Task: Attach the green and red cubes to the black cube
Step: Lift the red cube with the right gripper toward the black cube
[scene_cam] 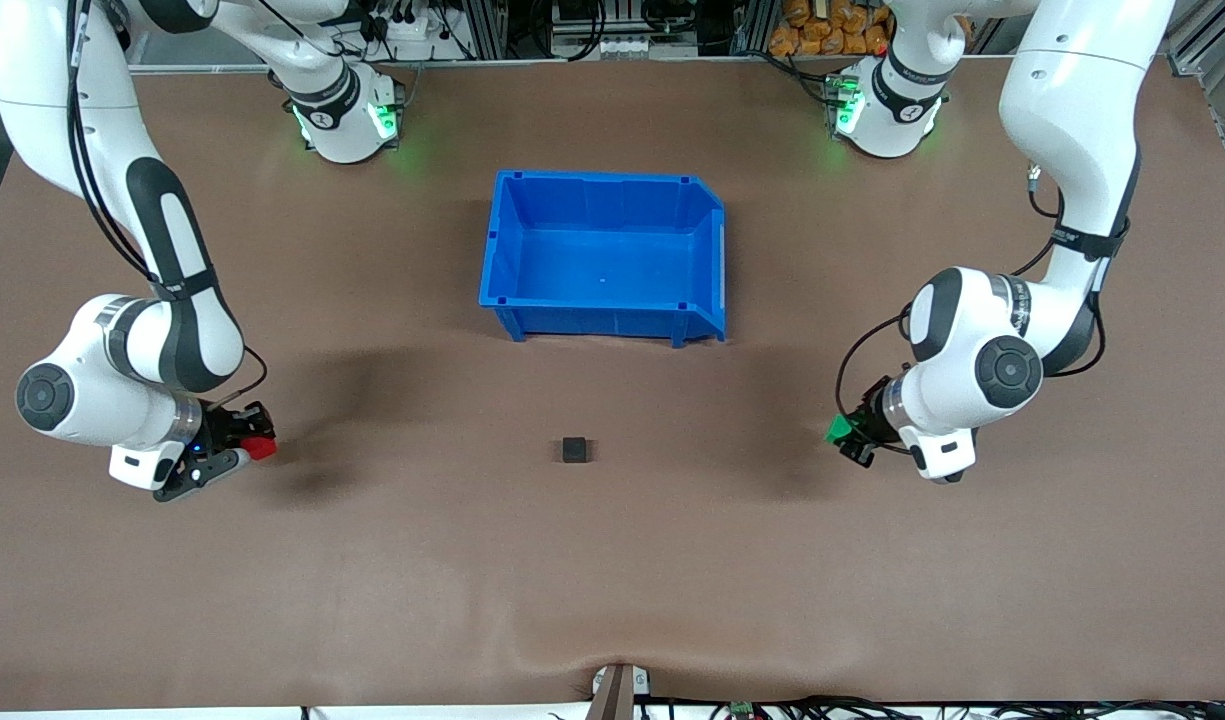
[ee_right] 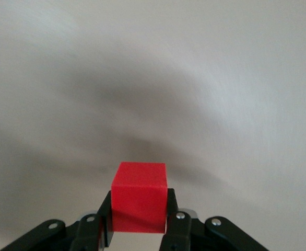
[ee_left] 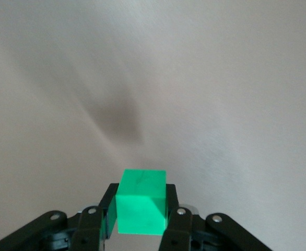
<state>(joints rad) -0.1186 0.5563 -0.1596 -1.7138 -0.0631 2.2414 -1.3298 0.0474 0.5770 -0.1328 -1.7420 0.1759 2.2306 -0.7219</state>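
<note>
- Table (scene_cam: 612, 580) covered in brown, seen from a high camera; two white robot arms enter from the upper corners of the frame and bend down toward the middle height of the picture.
- Black cube (scene_cam: 575, 450) is seen alone on the table surface, slightly below and just left of the frame's centre, with its edges roughly square to the picture.
- Blue bin (scene_cam: 604, 300) is seen above the black cube in the frame, open and with nothing visible inside.
- Right gripper (scene_cam: 255, 442) is shown at the lower left of the frame, its fingers pinching the red cube (scene_cam: 261, 446); in the right wrist view the red cube (ee_right: 139, 197) is clamped between the two fingers above the bare table.
- Left gripper (scene_cam: 844, 433) is shown at the right of the frame, its fingers pinching the green cube (scene_cam: 837, 430); in the left wrist view the green cube (ee_left: 141, 201) is held the same way.
- Black cube lies between the two grippers, at almost the same height in the frame as both held cubes, so each approach is judged to be a nearly straight sideways run toward the centre.
- Left gripper is judged slightly the closer of the two, though the gaps are nearly even.
- Both grippers appear raised off the table, judging by shadows cast beside them.
</note>
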